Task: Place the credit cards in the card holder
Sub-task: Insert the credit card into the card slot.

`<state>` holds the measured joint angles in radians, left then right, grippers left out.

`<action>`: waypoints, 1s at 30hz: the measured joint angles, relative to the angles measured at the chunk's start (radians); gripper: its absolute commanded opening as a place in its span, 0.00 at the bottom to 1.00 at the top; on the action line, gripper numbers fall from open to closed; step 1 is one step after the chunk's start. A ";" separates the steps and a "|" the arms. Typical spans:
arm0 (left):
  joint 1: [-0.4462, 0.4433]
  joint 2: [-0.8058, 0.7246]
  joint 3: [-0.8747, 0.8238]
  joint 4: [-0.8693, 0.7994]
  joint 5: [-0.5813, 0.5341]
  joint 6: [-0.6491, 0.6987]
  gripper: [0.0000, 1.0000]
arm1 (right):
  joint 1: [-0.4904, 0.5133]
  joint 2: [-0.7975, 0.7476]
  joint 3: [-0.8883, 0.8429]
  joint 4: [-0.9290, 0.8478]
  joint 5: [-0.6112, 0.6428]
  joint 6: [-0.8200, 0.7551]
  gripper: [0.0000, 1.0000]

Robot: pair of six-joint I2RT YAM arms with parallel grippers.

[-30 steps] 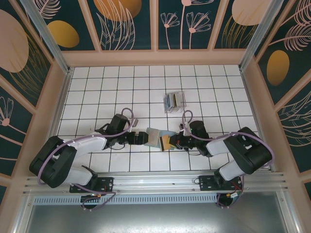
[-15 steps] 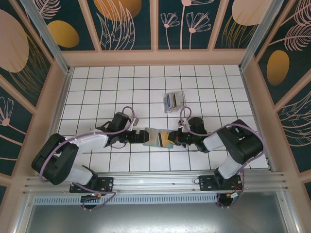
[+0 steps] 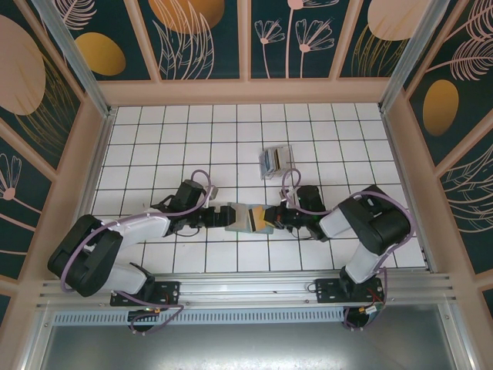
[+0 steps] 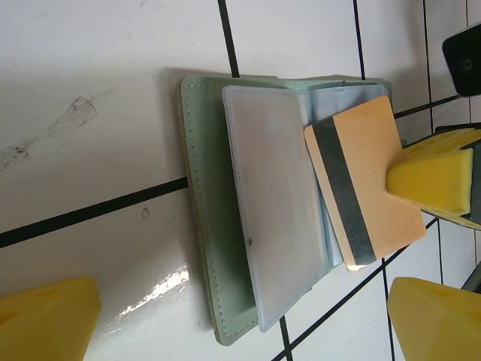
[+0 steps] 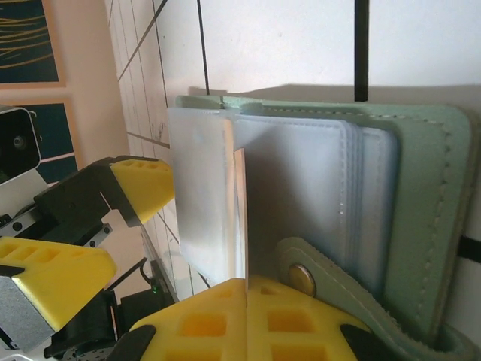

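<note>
Left arm (image 3: 115, 239) lies low along the tabletop (image 3: 154, 146), elbow by its base, forearm reaching right toward the middle. Left gripper (image 3: 222, 217) sits at the left end of the wallet; jaws wide. In the left wrist view its yellow fingers (image 4: 46, 322) sit at the two lower corners with the wallet's near edge between them. I cannot tell whether they touch it.

Wallet (image 3: 246, 217) lies open and flat on the white tiles, at mid-tabletop between the two grippers. It has a grey-green cover with a stitched edge. Clear sleeves (image 4: 272, 218) are stacked inside, one of them standing up from the stack. A strap with a metal snap (image 5: 302, 277) hangs at the right end.

Tan card (image 4: 361, 180) has a dark stripe across it and no print that can be read. Its left corner overlaps the sleeves and the rest sticks out to the right. In the right wrist view it is edge-on, going in between two sleeves.

Right gripper (image 3: 273, 220) has its jaws closed on the card's right end, with one yellow pad (image 4: 430, 174) on top of it. Right arm (image 3: 370, 227) is folded tightly, elbow out right, wrist low and pointing left.

Clear box (image 3: 275, 160) sits farther back, well apart from the wallet. Thin blue and pale pieces stand on edge in it.
</note>
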<state>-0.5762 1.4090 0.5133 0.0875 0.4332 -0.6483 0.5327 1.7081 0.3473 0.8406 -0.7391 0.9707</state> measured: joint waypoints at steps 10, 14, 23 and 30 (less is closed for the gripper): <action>0.000 -0.002 -0.009 0.029 -0.015 -0.051 0.98 | 0.026 0.037 0.045 -0.010 0.000 -0.049 0.00; 0.000 -0.002 -0.012 0.039 -0.019 -0.064 0.98 | 0.034 0.054 0.064 -0.013 0.004 -0.066 0.00; -0.005 -0.007 -0.020 0.054 -0.035 -0.080 0.99 | 0.053 0.105 0.122 -0.016 -0.012 -0.120 0.00; -0.006 -0.012 -0.035 0.089 -0.048 -0.117 0.99 | 0.069 0.131 0.140 0.013 -0.022 -0.129 0.00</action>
<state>-0.5819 1.3968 0.4786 0.1764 0.3851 -0.7650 0.6014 1.8389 0.4873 0.8539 -0.7609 0.8421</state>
